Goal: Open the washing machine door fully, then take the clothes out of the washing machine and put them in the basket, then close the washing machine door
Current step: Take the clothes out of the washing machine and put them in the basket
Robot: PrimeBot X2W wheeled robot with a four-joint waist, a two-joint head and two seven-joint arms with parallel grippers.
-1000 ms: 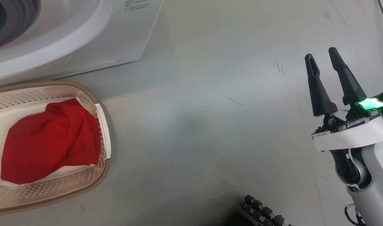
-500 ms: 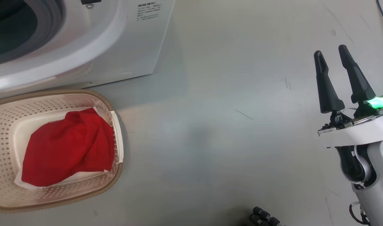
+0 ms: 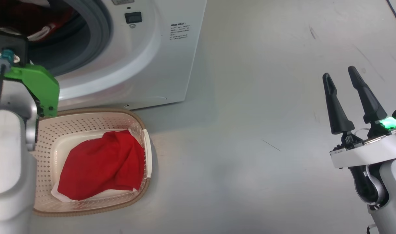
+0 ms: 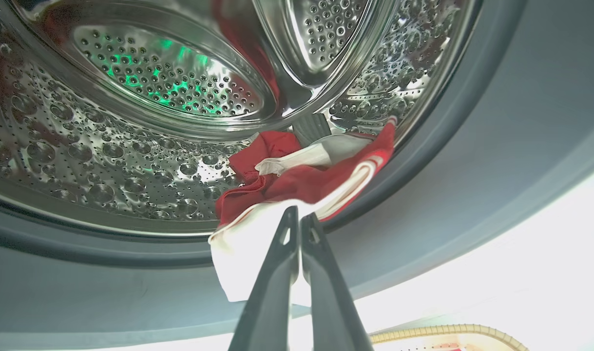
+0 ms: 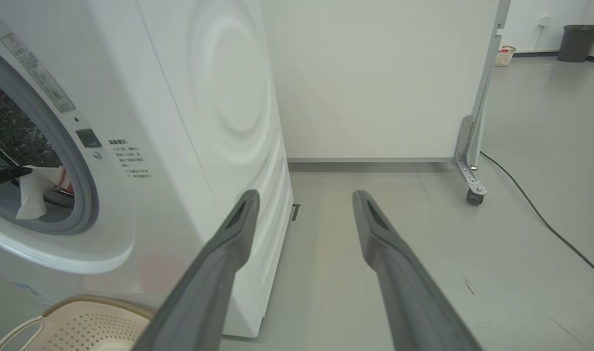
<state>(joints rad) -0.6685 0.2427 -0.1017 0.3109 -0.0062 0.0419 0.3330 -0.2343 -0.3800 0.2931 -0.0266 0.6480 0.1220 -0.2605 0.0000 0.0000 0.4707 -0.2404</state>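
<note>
Below, smooth grey floor (image 3: 249,113) — right jaws apart over it, left jaws clamped on clothes (image 4: 287,187) in the washing machine (image 3: 172,65).

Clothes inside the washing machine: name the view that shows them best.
Left wrist view: the clothes lie plainly at the drum's front, the left end effector shut on their white edge. Head view catches a red glimpse; right wrist view, a white corner.

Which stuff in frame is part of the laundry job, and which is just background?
Job:
washing machine
clothes in the drum, pinched by the shut left tool
red garment in the basket
open right tool, holding nothing

Lying about:
grey bin
far small basket
floor cable
wheeled partition
</note>
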